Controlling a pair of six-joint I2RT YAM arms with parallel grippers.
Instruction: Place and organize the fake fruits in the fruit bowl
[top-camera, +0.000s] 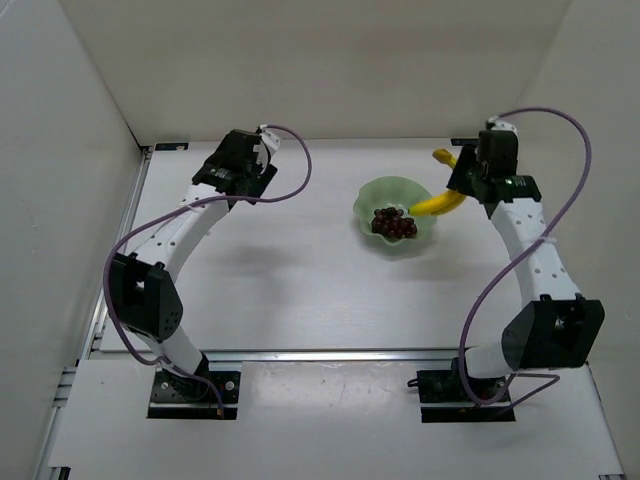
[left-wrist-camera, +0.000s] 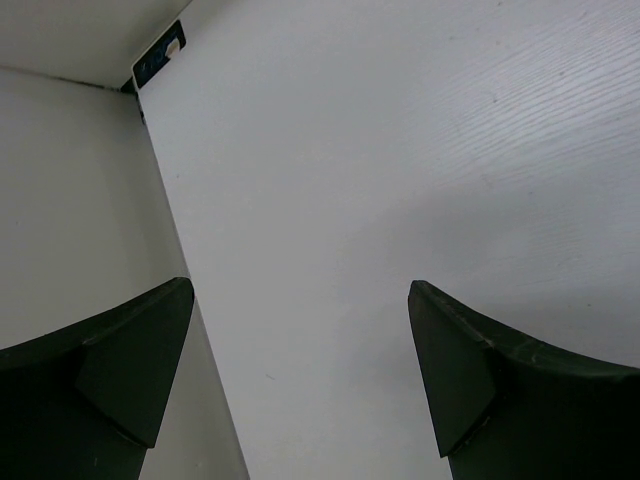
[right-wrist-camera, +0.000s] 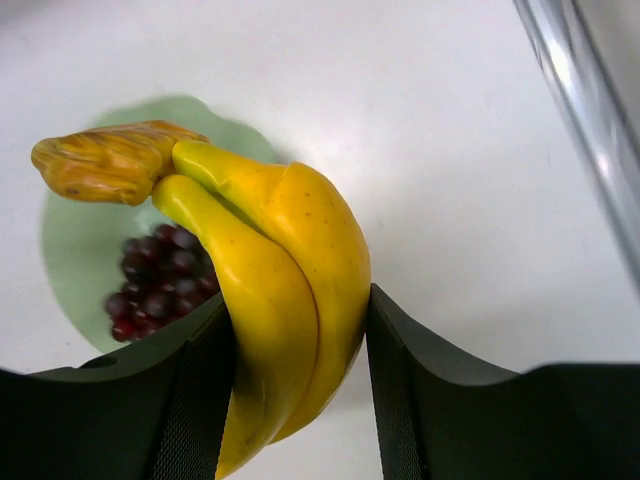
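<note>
**Bananas gripped at the bowl's edge, grapes inside**

Right hand (right-wrist-camera: 295, 385) clamped on the bunch of yellow bananas (right-wrist-camera: 290, 260), with dark fingers (right-wrist-camera: 190, 400) pressed against both flanks of the curved fruit. Held above the bench (top-camera: 290, 270) at the right side of the pale green fruit bowl (top-camera: 385, 195). Brownish stem end pointing out over the bowl in the right wrist view, with the yellow bodies curving back between the fingers. From above, one end of the bunch crossing the bowl's wavy right rim, close to the fruit inside, and a second yellow tip poking out on the far side of the wrist. Cannot tell whether any part of the bunch touches the rim.

Dark red-purple grapes (top-camera: 395, 223) lying inside the bowl, towards its near right part. Seen beneath the stem end in the right wrist view.

Left hand (left-wrist-camera: 300, 290) spread wide and holding nothing, with only bare white bench between its two dark fingertips. Parked well to the left of the bowl, towards the far left of the bench. Aimed at the far left corner, with a small dark bracket (left-wrist-camera: 160, 55) at the foot of the white side wall (left-wrist-camera: 70, 200).
</note>
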